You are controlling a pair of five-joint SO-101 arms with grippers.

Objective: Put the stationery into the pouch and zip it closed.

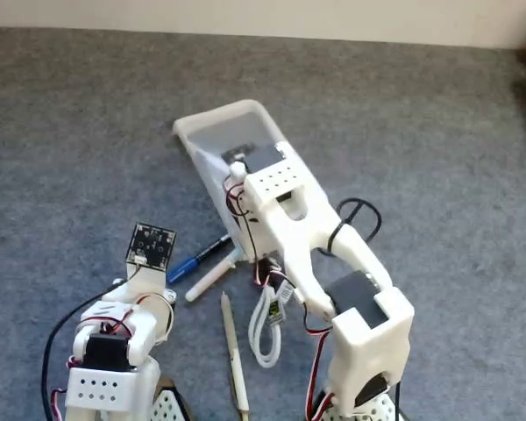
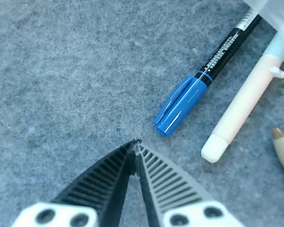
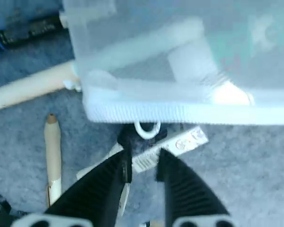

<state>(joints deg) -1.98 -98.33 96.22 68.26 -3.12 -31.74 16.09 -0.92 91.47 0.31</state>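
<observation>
The translucent white pouch [image 1: 212, 133] lies at mid-table, partly under my right arm. Its near edge [image 3: 180, 111] carries a small zipper ring [image 3: 146, 128]. My right gripper [image 3: 143, 160] hovers just short of that ring, open by a narrow gap over a white cable tag [image 3: 180, 142]. Pale shapes show faintly through the pouch wall. A blue-capped marker [image 2: 194, 97], a cream pen [image 2: 244, 109] and a beige pen [image 1: 235, 355] lie loose on the carpet. My left gripper [image 2: 135, 143] is shut and empty, a short way from the marker's cap.
A coiled white cable [image 1: 267, 326] lies beside the right arm's base, between the beige pen and the arm. Grey carpet [image 1: 88, 132] stretches open to the left and far side. A pouch corner [image 2: 274, 9] sits by the marker's tail.
</observation>
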